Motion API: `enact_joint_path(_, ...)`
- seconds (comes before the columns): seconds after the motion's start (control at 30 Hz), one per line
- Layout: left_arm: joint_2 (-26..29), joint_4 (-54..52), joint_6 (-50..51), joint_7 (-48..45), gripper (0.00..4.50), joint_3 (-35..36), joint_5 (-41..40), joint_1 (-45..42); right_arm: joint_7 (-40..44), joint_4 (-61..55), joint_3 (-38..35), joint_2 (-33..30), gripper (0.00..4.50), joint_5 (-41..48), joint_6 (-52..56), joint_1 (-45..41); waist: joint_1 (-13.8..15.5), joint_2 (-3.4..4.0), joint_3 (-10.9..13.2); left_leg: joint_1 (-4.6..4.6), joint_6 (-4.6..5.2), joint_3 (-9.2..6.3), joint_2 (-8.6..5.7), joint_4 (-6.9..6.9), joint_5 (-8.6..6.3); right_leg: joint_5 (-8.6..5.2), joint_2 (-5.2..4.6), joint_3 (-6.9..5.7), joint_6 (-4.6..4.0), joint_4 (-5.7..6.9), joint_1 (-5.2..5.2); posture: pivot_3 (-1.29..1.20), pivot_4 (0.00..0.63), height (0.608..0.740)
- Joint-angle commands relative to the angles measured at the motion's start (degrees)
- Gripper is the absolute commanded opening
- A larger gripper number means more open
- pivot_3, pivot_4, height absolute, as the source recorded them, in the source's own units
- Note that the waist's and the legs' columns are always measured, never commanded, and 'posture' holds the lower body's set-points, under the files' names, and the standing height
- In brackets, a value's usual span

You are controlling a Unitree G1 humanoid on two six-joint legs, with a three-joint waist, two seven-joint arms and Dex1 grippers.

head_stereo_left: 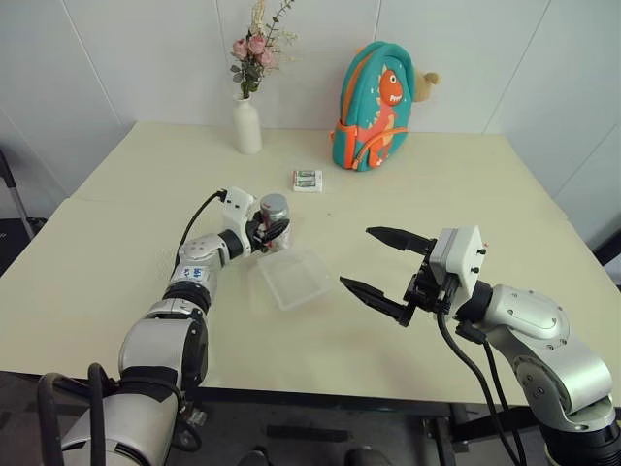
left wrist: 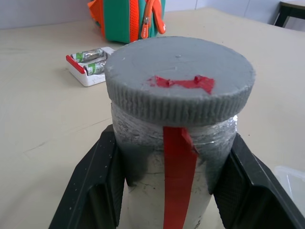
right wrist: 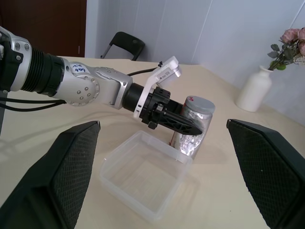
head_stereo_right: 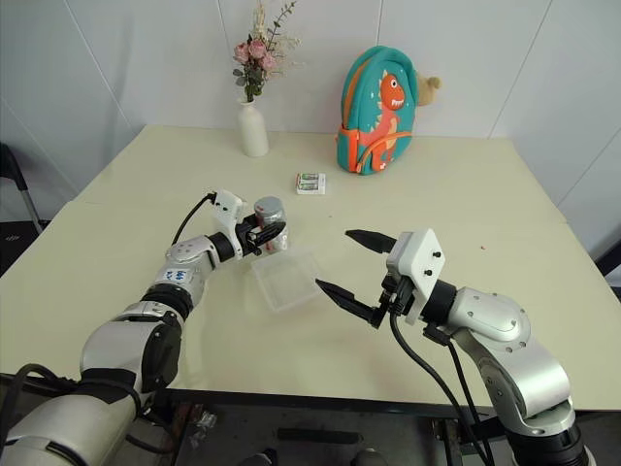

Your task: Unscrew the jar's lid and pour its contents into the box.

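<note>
Head views overlook the table; wrist views sit close.

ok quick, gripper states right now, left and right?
Left gripper: fingers closed on the jar, lid still on.
Right gripper: fingers open, holding nothing.

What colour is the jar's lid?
Grey lid with a red tape strip across it, clearest in the left wrist view.

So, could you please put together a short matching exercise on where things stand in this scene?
Things:
1. jar
2. box
3. right pincer
4. backpack

States or places:
A. open, holding nothing
B. empty, beside the jar
C. at the table's far edge, against the wall
D. clamped in the left pincer, lid on

Pairs: 1-D, 2-B, 3-A, 4-C
</note>
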Motion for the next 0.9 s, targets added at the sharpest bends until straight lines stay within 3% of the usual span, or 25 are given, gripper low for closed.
enact_joint_path(0.03,4.2,-1.9,-2.3,-2.9,2.06,1.9,-1.4,-3.7,-0.6,-1.6,-1.4,0.1,4.5,1.3,-0.4,-1.0,-0.1,0.0,0.0,0.0,-0.01,0.0,0.0,0.0,0.0,0.0,0.0,0.0,0.0,0.01,-0.01,0.0,0.15,0.74)
enact_joint_path(0.13,8.6,-4.2,-3.3,-8.6,2.06,2.2,-1.9,-5.4,-0.1,-0.8,-1.0,0.4,4.5,1.9,-0.5,-1.5,-0.2,-0.02,0.0,-0.03,-0.03,0.0,0.02,-0.03,0.02,0.0,0.03,0.0,0.0,0.05,-0.08,0.0,0.15,0.74)
enact_joint_path(0.27,14.8,-13.2,0.7,-24.1,2.06,0.7,-4.3,-3.8,0.9,0.6,-0.2,0.8,4.5,3.2,-0.2,-3.2,-0.4,0.0,0.0,-0.05,-0.07,0.0,0.02,-0.1,0.04,-0.01,0.04,0.0,-0.01,0.01,-0.11,0.0,0.15,0.74)
enact_joint_path(0.4,17.5,-34.4,11.8,-32.9,2.06,-2.0,-8.9,7.0,1.4,2.3,0.2,1.1,4.5,4.6,1.0,-5.7,-0.1,0.08,0.0,0.03,-0.14,0.0,0.04,-0.23,0.08,-0.04,0.02,0.01,-0.07,-0.01,-0.02,0.0,0.15,0.74)
enact_joint_path(0.6,15.6,-71.3,35.0,-26.2,2.06,-3.0,-20.0,24.7,-2.9,1.8,3.1,5.0,4.5,10.6,9.7,-13.2,-0.2,0.03,0.0,0.0,-0.17,-0.1,0.12,-0.15,0.11,-0.07,0.08,0.03,-0.14,0.27,-0.12,0.0,0.15,0.74)
enact_joint_path(0.9,9.8,-81.1,40.7,-17.3,2.06,-6.2,-21.8,28.4,-7.0,5.2,8.3,9.4,4.5,9.8,16.9,-20.1,-0.1,0.03,0.0,0.22,-0.06,-0.11,0.09,-0.07,0.28,0.02,0.09,0.02,-0.31,0.28,0.05,0.0,0.15,0.74)
